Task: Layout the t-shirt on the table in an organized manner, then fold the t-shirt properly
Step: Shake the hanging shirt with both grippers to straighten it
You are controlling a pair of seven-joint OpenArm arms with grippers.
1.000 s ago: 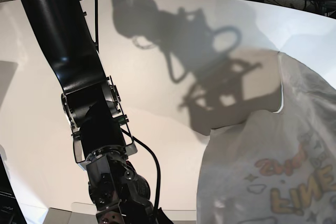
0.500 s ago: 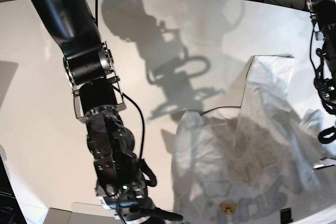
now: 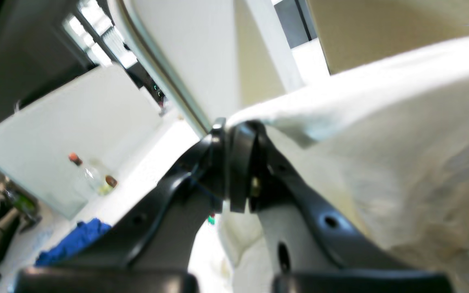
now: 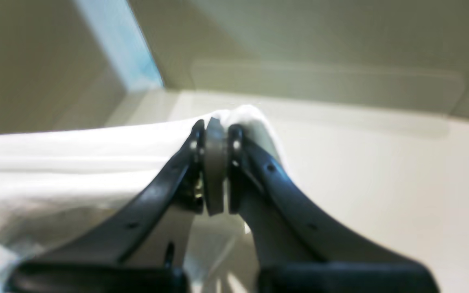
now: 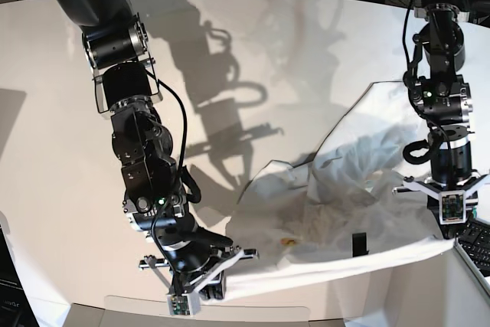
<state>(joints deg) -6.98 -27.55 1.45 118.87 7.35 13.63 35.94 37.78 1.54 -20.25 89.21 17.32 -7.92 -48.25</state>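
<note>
Spreading across the lower right of the base view, the t-shirt (image 5: 337,212) hangs from both grippers, rumpled through the middle, print mostly hidden in folds. Its near edge runs taut along the bottom of the frame between the two arms.

Right gripper (image 5: 200,279), lower left of the base view: jaws closed on one corner of that edge; the right wrist view shows white cloth pinched at the tips (image 4: 214,138). Left gripper (image 5: 453,227), far right: jaws closed on the other corner, cloth bunched at the tips in the left wrist view (image 3: 234,134).

Change: a second ago the shirt hung lifted close to the camera, print filling the lower right; half a second ago it was dropping, tented. Now it is lower but its near edge is still held up, with the arms spread wide.

Judgement: the throw-out is still under way and the layout is only partly achieved. The centre wrinkles and the far portion bunched at upper right likely need another pull or smoothing before folding.
</note>
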